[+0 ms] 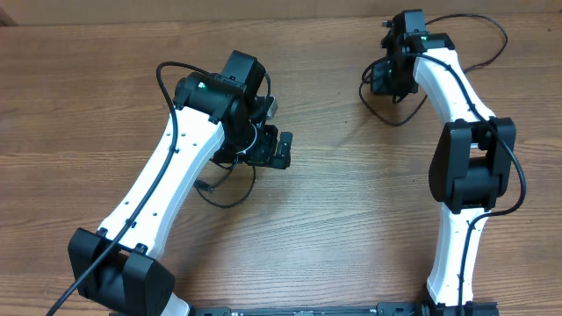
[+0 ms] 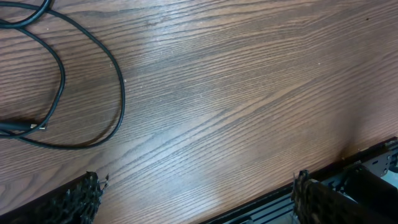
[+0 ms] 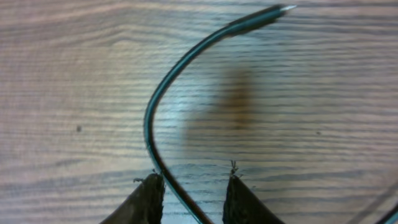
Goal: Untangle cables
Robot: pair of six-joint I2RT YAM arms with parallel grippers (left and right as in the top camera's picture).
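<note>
2 thin black cables (image 2: 122, 93) lie well apart, each in a loose loop.

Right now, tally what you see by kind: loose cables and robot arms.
Loose black cables: 2, one near the left gripper, one passing through the right gripper.
White robot arms: 2, left and right.
Total: 4

Even bright light from above leaves pale glare on the counter (image 2: 186, 56) in the left wrist view, while the right wrist view is soft, its cable (image 3: 148, 118) blurred
</note>
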